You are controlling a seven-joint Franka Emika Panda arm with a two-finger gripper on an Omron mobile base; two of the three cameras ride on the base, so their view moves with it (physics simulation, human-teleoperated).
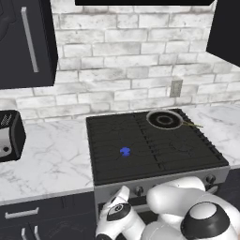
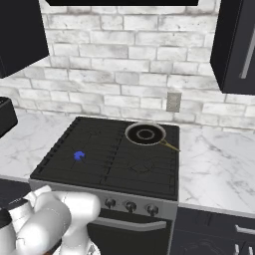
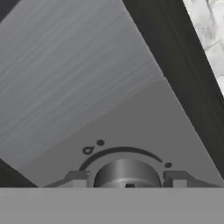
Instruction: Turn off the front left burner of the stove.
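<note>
We have the gripper (image 3: 127, 183) pressed up against the stove's (image 1: 154, 145) grey front strip (image 3: 131, 127), its two fingertips (image 3: 76, 178) sitting either side of a round knob (image 3: 127, 174) and, as far as we can judge, closed onto it; the fingers look to be touching the knob's flanks, though the contact itself falls at the very edge of the hand view. The front left burner (image 1: 124, 151) lies on the near left quarter of the cooktop and shows a small blue flame, so the task is not yet done. The main risk we see is slipping; the knob is smooth and rounded, and a twist with too light a squeeze may spin the pads around it without turning it. We also cannot confirm that this is the knob for the front left burner; if it is a neighbour, turning it leaves the flame lit or lights another ring, perhaps under the pan (image 1: 164, 119) at the back right. A twist in the wrong direction would only raise the flame.
</note>
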